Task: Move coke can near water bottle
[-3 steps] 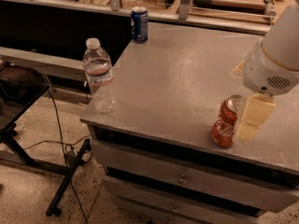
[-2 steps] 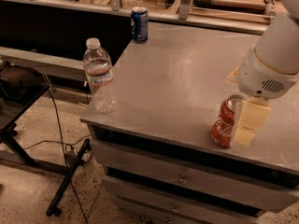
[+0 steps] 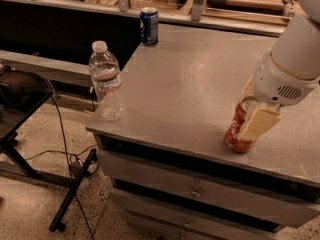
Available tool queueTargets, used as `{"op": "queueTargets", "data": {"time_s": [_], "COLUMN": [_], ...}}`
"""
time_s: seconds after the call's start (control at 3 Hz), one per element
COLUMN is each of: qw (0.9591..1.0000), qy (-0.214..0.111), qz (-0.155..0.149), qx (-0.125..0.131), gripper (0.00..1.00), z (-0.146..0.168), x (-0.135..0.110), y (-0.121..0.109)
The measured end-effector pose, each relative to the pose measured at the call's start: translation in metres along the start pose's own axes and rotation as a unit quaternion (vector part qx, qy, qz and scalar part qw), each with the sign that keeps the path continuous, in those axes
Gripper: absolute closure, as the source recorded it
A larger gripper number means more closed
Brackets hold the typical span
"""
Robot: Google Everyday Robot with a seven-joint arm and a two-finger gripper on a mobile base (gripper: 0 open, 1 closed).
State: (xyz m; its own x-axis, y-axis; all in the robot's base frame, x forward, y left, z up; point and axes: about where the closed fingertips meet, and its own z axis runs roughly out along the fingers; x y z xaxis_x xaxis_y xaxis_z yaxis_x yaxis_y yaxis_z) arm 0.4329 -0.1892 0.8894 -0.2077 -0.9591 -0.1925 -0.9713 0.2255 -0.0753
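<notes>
The red coke can [image 3: 235,133] stands on the grey cabinet top [image 3: 200,79] near its front right. My gripper [image 3: 246,120] comes down from the white arm at the right and straddles the can. One pale finger [image 3: 258,123] lies against the can's front right side, the other is behind the can, and the jaws are closing on it. The can's base rests on the top. The water bottle [image 3: 106,82], clear with a white cap, stands upright at the front left corner, far to the left of the can.
A blue soda can [image 3: 149,26] stands at the cabinet's back left edge. Drawers [image 3: 200,191] run below the top. A black stand with cables [image 3: 70,194] sits on the speckled floor at the left. A shelf with clutter runs behind the cabinet.
My gripper has shifted slightly left, and its front finger has moved in against the coke can. The can has shifted slightly back; the bottle and the blue can have not moved.
</notes>
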Motion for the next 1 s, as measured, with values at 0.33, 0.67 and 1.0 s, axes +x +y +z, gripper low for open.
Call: {"op": "queueTargets", "data": {"time_s": [0.33,0.67,1.0], "qw": [1.0000,0.9997,0.9985], "qy": [-0.001,-0.004,-0.006], "qz": [-0.005,-0.018,-0.047], "qx": [0.003,0.015,0.028], "gripper": [0.74,0.97,1.00], "z": [-0.007,-0.026,-0.042], "x": [-0.002,-0.010,-0.037], "y": [-0.007,-0.023,-0.044]}}
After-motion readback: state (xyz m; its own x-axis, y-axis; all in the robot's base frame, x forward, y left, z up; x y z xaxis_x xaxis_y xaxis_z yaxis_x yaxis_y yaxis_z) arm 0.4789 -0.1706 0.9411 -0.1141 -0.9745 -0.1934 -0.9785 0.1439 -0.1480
